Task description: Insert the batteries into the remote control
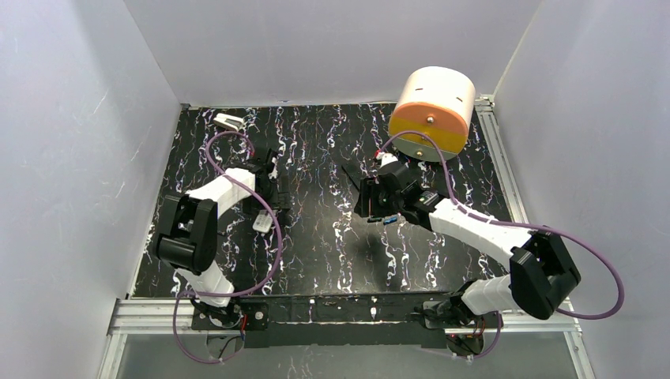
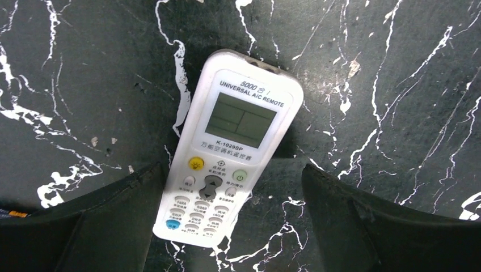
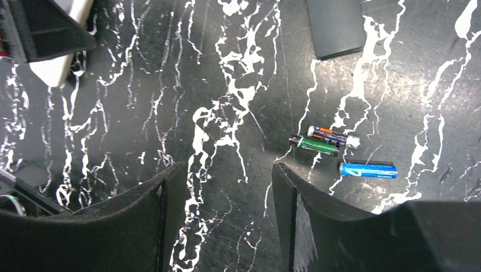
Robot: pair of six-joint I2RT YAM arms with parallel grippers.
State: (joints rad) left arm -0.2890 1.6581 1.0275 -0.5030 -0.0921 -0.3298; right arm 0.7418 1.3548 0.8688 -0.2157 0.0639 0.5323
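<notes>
Over the remote (image 2: 227,153), your left gripper (image 2: 232,170) straddles it, jaws open; right gripper (image 3: 228,167) hangs open, empty. Next: clamp remote, then fetch batteries (image 3: 320,141).

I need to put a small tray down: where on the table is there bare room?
Bare: the table's middle, between the remote control and the batteries, down to the near edge; also the far strip between the white-grey block and orange drum. Crowded: at the remote under the left gripper, and the batteries beside the right gripper.
</notes>
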